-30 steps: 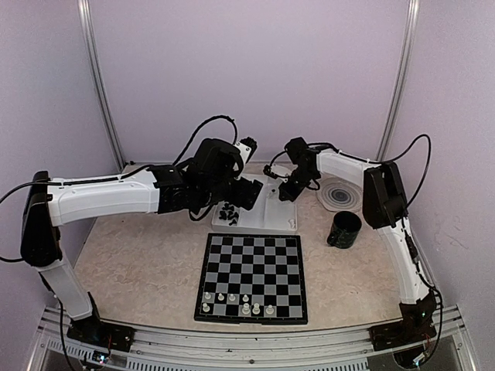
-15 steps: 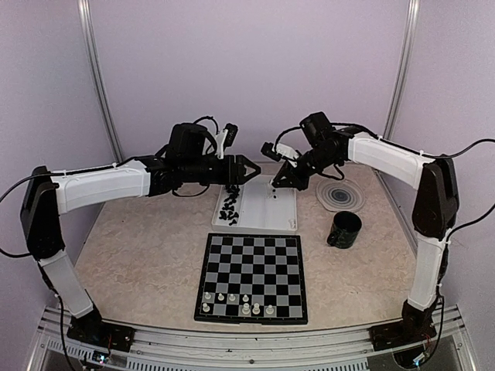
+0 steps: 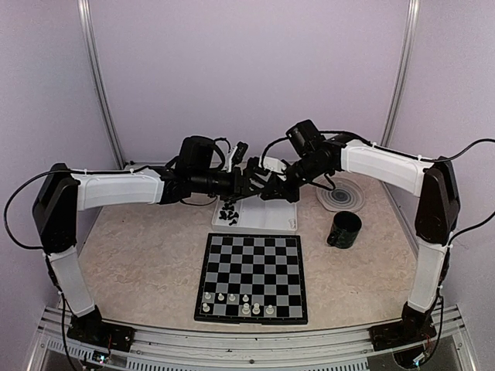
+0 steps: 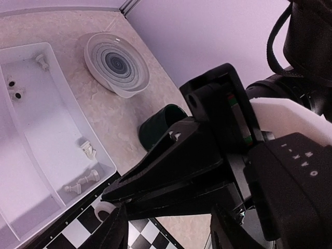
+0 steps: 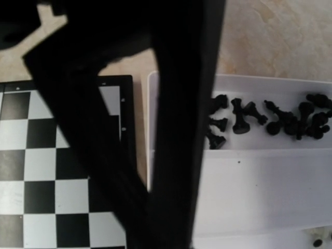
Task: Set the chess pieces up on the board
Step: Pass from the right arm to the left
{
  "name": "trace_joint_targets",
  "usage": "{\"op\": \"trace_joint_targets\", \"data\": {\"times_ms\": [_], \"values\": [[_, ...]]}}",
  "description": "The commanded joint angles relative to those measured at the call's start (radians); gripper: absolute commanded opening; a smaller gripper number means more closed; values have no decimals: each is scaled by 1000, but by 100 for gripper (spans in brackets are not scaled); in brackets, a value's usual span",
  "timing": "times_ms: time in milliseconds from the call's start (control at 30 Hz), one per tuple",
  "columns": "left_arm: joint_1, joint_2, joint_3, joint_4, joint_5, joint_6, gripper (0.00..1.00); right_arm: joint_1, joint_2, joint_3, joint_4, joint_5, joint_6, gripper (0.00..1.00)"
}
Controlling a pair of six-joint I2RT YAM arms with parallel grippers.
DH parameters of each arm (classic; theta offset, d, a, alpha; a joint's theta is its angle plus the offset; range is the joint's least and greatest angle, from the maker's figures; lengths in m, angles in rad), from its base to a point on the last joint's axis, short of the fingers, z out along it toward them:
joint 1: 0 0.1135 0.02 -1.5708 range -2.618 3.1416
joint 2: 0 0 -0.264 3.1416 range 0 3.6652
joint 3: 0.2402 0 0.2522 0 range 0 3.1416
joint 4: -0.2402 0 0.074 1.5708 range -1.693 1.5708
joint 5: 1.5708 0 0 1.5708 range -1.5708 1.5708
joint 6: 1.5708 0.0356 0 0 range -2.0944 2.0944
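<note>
My two grippers meet in the air above the white tray (image 3: 280, 215). The right gripper (image 3: 269, 190) is shut on a small white chess piece (image 4: 104, 210), held at its fingertips. My left gripper (image 4: 171, 236) (image 3: 257, 183) is open, its fingers either side of the right gripper's fingers, one finger (image 4: 116, 232) right beside the piece. The board (image 3: 251, 263) lies in front of the tray with several white pieces (image 3: 236, 303) on its near rows. Black pieces (image 5: 270, 122) are heaped at the tray's left end, and white pieces (image 4: 83, 181) lie at its right end.
A dark green mug (image 3: 343, 229) stands right of the tray, and a ringed plate (image 3: 340, 193) lies behind it. In the right wrist view, dark blurred fingers cover the middle, over the board's corner (image 5: 41, 171) and the tray (image 5: 259, 197).
The right arm has risen from the tray and both arms have swung together above it. The left gripper's jaws have narrowed around the right gripper's tips.
</note>
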Motion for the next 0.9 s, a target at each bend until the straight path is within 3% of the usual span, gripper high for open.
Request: {"op": "trace_joint_targets", "data": {"times_ms": [0,167,400,700,867], "values": [[4,-8,-29,66,-27,-35,56,26,-40,3,14,6,-15,0],[-4,-61,-35,72,-40,13,57,6,-56,-38,26,10,-30,0],[-1,-83,-93,129,-86,-49,54,-72,-90,-55,71,-99,19,0],[-1,-29,-96,155,-39,-105,56,-21,-104,-73,43,-57,-39,0],[1,-25,-97,156,-38,-105,48,-13,-111,-55,32,-71,-32,0]]}}
